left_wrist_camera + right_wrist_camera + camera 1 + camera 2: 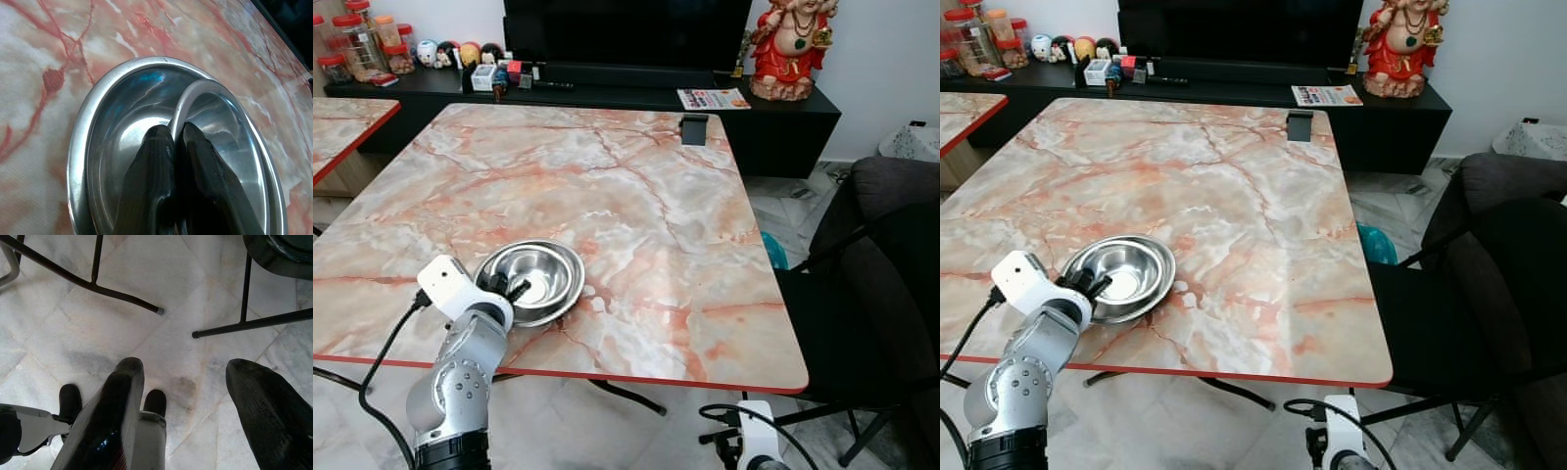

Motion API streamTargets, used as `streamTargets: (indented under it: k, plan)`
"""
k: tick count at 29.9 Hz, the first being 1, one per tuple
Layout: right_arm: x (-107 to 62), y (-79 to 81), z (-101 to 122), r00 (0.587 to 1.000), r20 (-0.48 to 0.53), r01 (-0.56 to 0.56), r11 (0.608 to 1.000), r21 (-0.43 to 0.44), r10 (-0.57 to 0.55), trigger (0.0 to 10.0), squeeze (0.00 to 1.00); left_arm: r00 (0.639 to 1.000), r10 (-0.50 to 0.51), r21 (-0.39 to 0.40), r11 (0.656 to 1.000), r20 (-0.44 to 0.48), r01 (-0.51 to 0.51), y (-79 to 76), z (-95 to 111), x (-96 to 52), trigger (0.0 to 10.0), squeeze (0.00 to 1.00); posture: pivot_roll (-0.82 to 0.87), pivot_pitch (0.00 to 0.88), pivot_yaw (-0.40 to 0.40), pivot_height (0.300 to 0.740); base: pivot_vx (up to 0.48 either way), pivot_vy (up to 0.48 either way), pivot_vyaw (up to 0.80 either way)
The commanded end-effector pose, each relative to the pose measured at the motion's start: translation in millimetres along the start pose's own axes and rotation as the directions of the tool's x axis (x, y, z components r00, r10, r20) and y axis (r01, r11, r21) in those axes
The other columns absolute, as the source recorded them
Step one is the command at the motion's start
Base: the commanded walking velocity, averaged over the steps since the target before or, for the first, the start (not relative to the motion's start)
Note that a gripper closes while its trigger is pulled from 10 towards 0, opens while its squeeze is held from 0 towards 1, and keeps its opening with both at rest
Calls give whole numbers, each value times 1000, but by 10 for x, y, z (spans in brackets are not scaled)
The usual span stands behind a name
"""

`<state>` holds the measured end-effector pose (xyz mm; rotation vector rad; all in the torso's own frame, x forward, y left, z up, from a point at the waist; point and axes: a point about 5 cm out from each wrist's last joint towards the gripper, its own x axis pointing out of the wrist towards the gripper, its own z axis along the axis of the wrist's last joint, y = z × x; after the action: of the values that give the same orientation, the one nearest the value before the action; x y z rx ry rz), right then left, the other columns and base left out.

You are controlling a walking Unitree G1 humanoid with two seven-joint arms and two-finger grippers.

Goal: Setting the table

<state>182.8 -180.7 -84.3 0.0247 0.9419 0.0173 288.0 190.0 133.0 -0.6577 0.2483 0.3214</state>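
Observation:
A shiny steel bowl [546, 277] sits on the marble table [685, 215] near the middle of its front edge. My left gripper [514, 289] reaches over the table's front edge to the bowl's near rim. In the left wrist view the two black fingers [151, 166] are pressed together on a thin steel rim [183, 105] that curves up inside the bowl [122, 112]; it looks like a second bowl nested in the first. My right gripper [185, 364] hangs low over the tiled floor, open with nothing between its fingers.
A black chair [881, 294] stands close to the table's right side. A small black object [693, 127] rests at the table's far edge. Behind are a dark TV cabinet with a red statue [793, 44] and jars [357, 44]. A second table [342, 127] is at left.

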Motion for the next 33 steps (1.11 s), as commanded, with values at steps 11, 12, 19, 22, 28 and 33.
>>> streamTargets:
  k: [11,12,19,22,28,33]
  plan:
    - [-2,-18,0,1000,0,8,1000,6,-8,10000,0,1000,-9,6,1000,-18,9,-53,10,23,10000,0,9,0,-34,740,0,0,0]
    - [-1,-18,3,1000,0,8,1000,6,-8,10000,0,1000,-8,7,1000,-16,8,-52,18,21,10000,0,9,0,-34,740,0,0,0]
    - [1,-15,12,1000,1,7,1000,6,-7,10000,0,1000,12,61,998,24,-13,-43,106,21,10000,0,10,0,-35,740,0,0,0]
    - [2,-13,13,1000,0,6,1000,4,-6,10000,0,997,25,162,986,72,-37,-60,219,13,10000,0,11,0,-35,740,0,0,0]
    - [3,-8,16,1000,0,5,1000,7,-5,10000,0,993,-15,247,969,119,-15,-167,339,3,10000,0,13,0,-35,740,0,0,0]
    - [6,0,29,1000,3,3,1000,8,-3,10000,0,983,-78,269,963,165,32,-248,390,-8,10000,0,14,0,-35,740,0,0,0]
